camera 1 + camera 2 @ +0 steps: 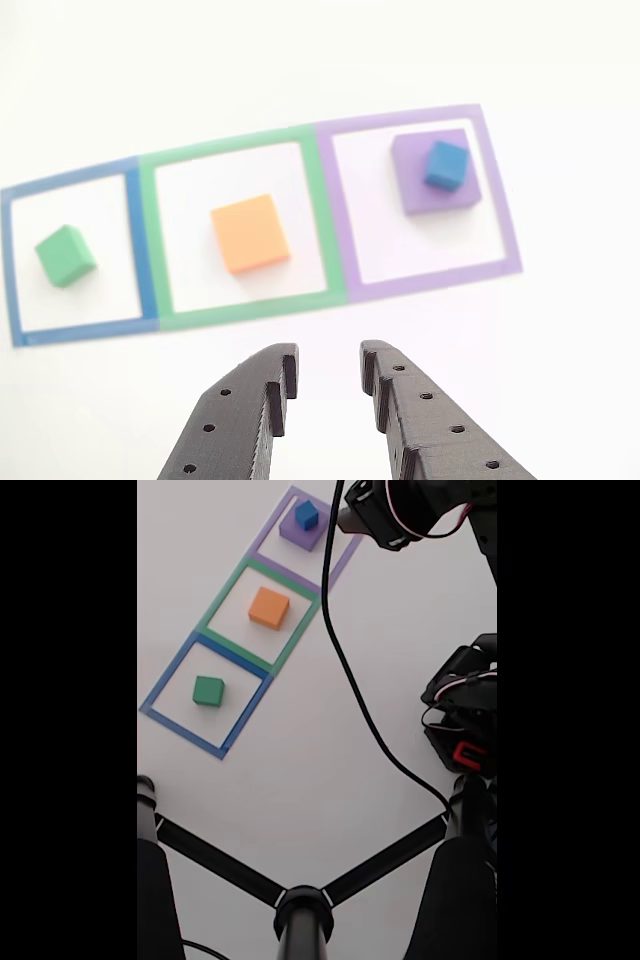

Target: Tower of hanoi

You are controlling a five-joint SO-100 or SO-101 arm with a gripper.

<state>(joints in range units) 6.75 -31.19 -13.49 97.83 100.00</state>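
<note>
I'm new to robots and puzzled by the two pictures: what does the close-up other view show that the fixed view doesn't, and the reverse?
The other view alone shows the two dark fingers, apart and empty. The fixed view alone shows the black cable and a black tripod-like stand. Both show the small blue square block atop the large purple square block, the orange square block and the green square block in separate outlines.

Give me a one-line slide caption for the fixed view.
Green block, orange block and blue block atop purple block sit in three taped squares.
</note>
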